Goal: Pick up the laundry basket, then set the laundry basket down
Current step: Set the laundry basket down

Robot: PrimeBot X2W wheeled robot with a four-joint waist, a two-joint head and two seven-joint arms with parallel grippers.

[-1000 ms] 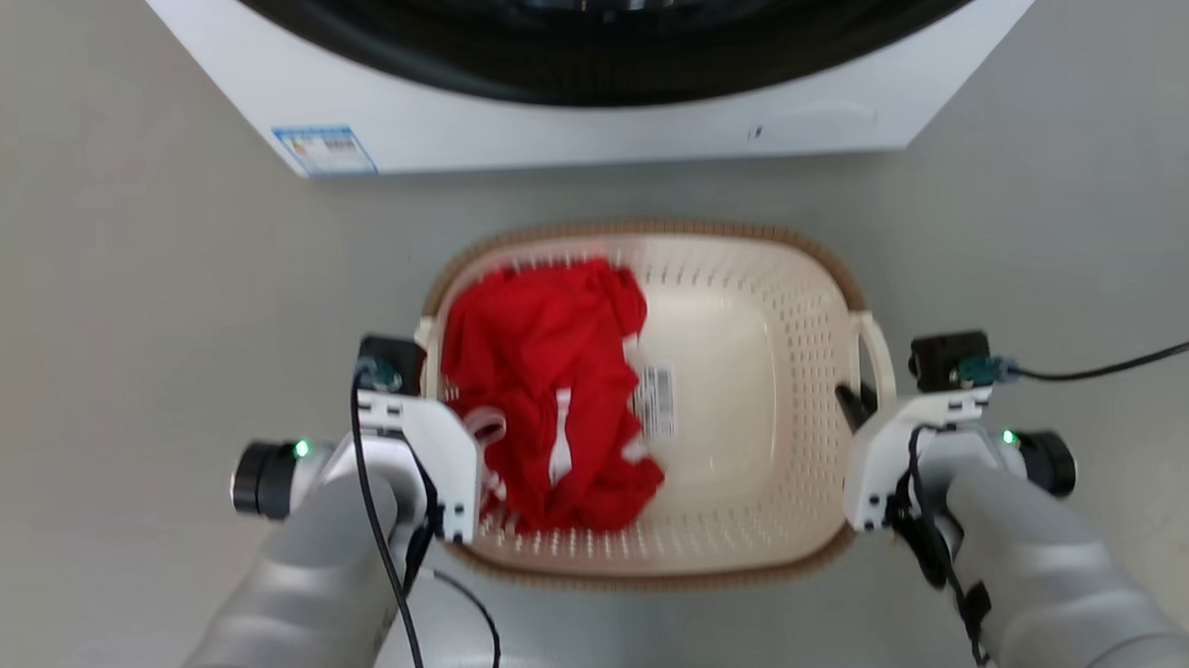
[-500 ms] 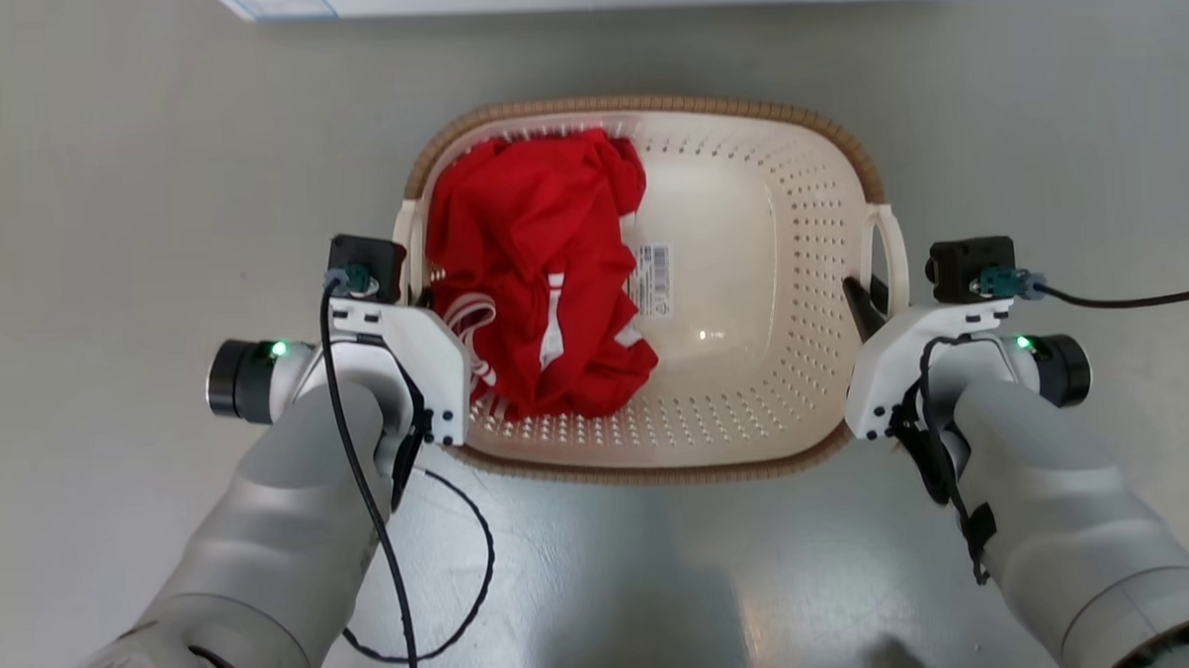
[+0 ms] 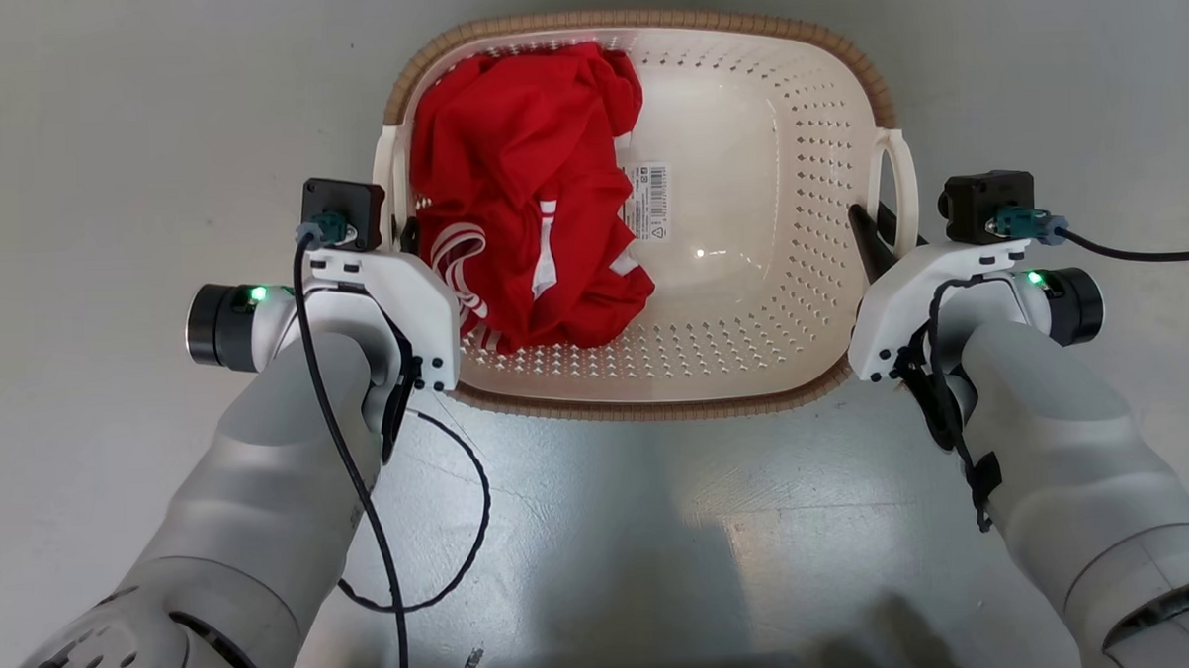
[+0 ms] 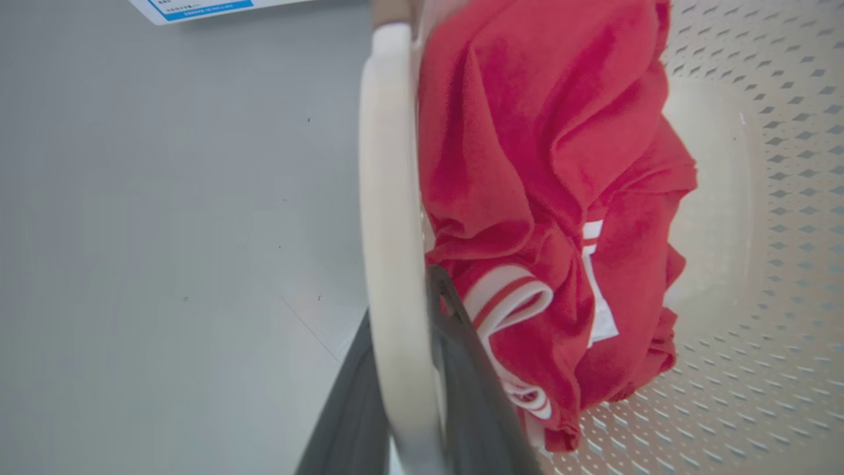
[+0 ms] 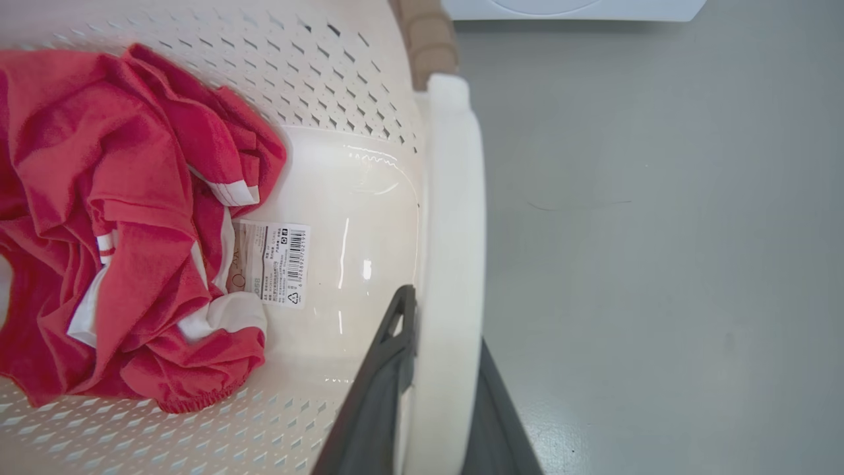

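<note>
At the centre of the head view, the laundry basket point(image 3: 808, 158) sits on the grey floor point(image 3: 103, 143) directly ahead of the robot, between the two arms; whether its base touches the floor cannot be determined. A crumpled red garment point(image 3: 521, 198) with white stripes lies in the left half of the basket, and a barcode sticker point(image 3: 646, 202) is on the inner bottom just beside it. The left hand point(image 3: 408, 237) is at the left loop handle point(image 3: 383, 173) and the right hand point(image 3: 870, 237) is at the right loop handle point(image 3: 908, 180). A black cable point(image 3: 463, 536) loops over the floor near the left forearm. In the left wrist view, the cream handle runs up the middle of the frame with one dark finger point(image 4: 349, 409) on its outer side and the other point(image 4: 461, 369) on its inner side against the garment, so the left hand is closed narrowly on the handle. A white panel with a blue label point(image 4: 198, 8) shows at the top edge. In the right wrist view, the right hand grips its handle the same way, one finger point(image 5: 382, 382) inside the basket and one point(image 5: 494, 422) outside. The brown rim point(image 5: 428, 39) meets the handle's far end, and a white appliance point(image 5: 567, 8) stands beyond it.
</note>
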